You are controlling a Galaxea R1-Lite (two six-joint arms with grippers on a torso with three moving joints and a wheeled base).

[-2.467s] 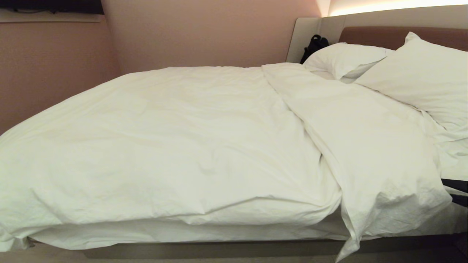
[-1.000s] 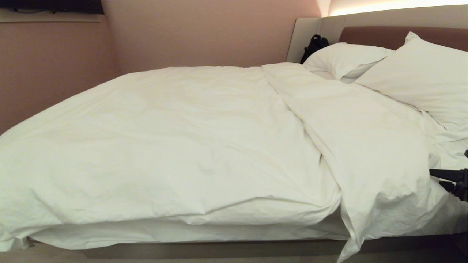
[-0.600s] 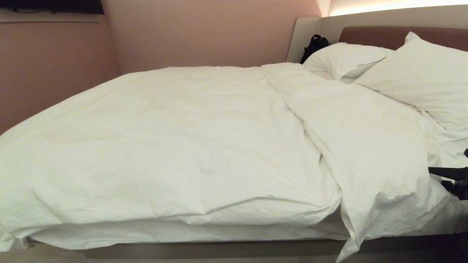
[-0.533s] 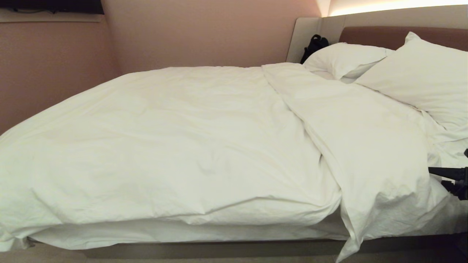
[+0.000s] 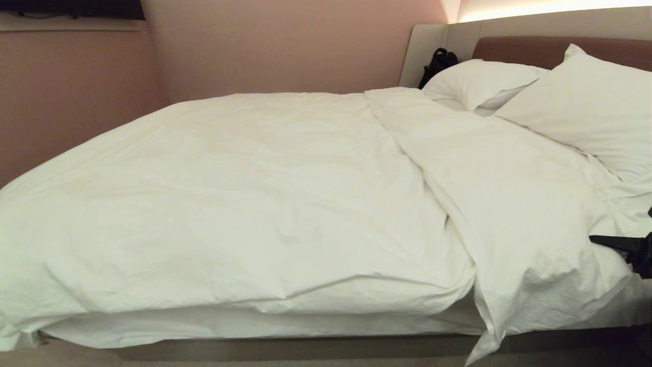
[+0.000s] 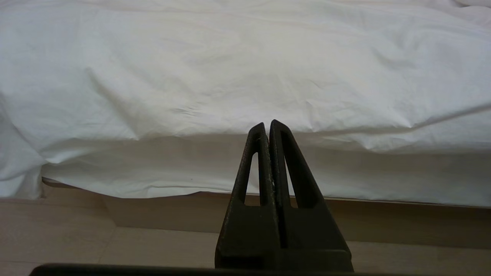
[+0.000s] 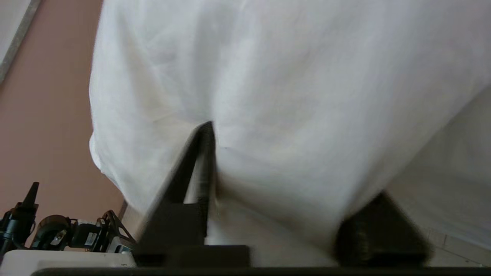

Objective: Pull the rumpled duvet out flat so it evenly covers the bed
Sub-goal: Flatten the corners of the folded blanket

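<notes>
The puffy white duvet [image 5: 265, 204] covers most of the bed [image 5: 305, 349]. Its top end is folded back in a thick diagonal band [image 5: 509, 193] that hangs over the near edge. My right gripper [image 5: 601, 242] comes in from the right edge at that band's near right corner. In the right wrist view the right gripper [image 7: 293, 161] is shut on a thick fold of duvet [image 7: 291, 96]; one finger [image 7: 199, 165] shows and cloth mostly covers the other. My left gripper [image 6: 267, 124] is shut and empty, low in front of the bed's side, outside the head view.
Two white pillows [image 5: 479, 81] [image 5: 596, 102] lean on the brown headboard [image 5: 524, 48]. A black bag [image 5: 437, 63] sits behind them at the far corner. Pink walls close in the far side and left. Wooden floor [image 6: 57, 237] runs along the bed's base.
The right gripper has come further in from the right edge and tilted down onto the duvet's corner. Its jaws have closed in on the fold, and the cloth there has puckered.
</notes>
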